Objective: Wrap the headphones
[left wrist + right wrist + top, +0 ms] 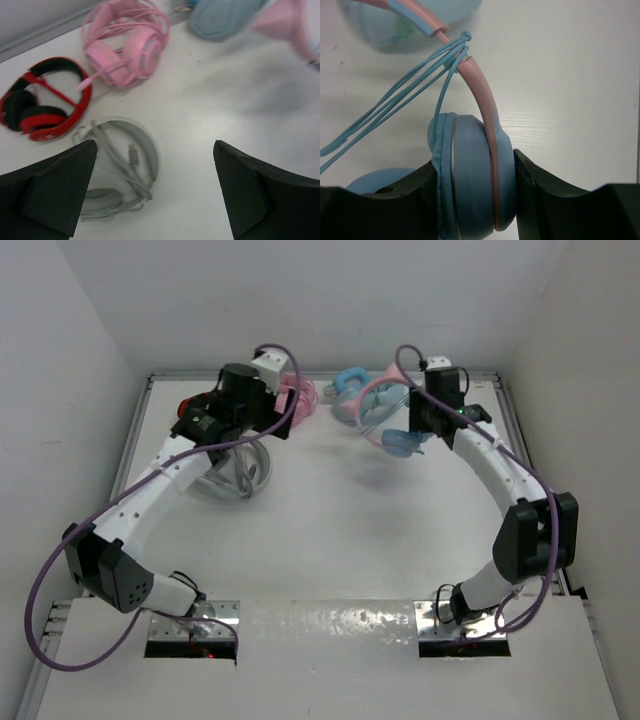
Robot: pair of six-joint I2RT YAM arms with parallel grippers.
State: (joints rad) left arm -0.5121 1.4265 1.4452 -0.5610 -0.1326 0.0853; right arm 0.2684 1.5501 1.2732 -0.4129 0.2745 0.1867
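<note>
Headphones (398, 440) at the far edge of the surface, right of centre. My right end effector (476, 185) is clamped across one light blue earcup (470, 150), a jaw on each face. My left end effector (155, 150) stands wide apart and holds nothing, above a grey pair (120, 165) toward the far-left corner. I judge the set light, with a rigid cup shell, a yielding cushion and a springy pink headband (485, 100). The thin teal cable (395, 107), looped at the band, looks limp and apt to slip. It is best pinched gently near the loops and never tugged at its root.
</note>
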